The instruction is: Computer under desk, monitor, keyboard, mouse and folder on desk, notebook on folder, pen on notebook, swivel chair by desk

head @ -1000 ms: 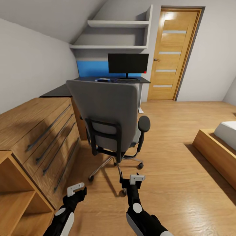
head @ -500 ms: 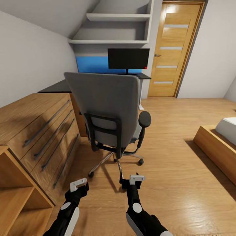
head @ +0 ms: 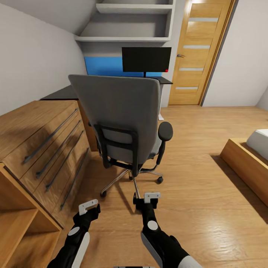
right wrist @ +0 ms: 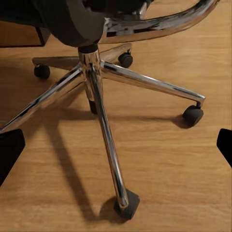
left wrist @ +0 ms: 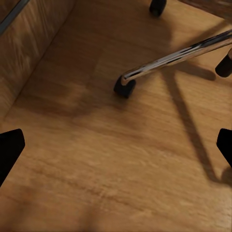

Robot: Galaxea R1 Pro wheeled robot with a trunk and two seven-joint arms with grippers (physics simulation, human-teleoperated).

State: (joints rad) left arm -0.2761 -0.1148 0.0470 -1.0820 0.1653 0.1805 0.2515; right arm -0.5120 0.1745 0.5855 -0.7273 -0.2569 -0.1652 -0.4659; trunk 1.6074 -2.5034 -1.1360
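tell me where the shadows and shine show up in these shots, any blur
Head view: the swivel chair throws a soft shadow on the wood floor toward the robot; the frame edges look stretched. Right wrist view: the chrome star base shines, each leg with a dark shadow beside it. Left wrist view: a castor looks slightly soft, shadow bands crossing the floor.

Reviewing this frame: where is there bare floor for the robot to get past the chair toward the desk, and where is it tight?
Open wood floor lies between the swivel chair and the bed platform, running up to the door. It is tight between the chair and the wooden dresser. The chair back hides most of the desk under the monitor.
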